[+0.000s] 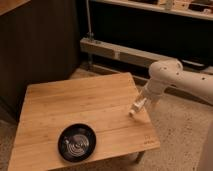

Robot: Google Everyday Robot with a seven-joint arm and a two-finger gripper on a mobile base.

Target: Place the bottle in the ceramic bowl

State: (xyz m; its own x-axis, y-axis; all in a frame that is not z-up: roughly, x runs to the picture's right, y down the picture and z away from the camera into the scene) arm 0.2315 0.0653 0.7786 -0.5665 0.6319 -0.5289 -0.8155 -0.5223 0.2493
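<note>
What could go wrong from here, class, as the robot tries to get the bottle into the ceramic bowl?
1. The bottle is close to the right edge of the table, right by the gripper. A small nudge could push it off.
2. The ceramic bowl sits near the front edge, well across the table from the bottle. Over that long carry, the slim bottle could slip or miss the bowl.
</note>
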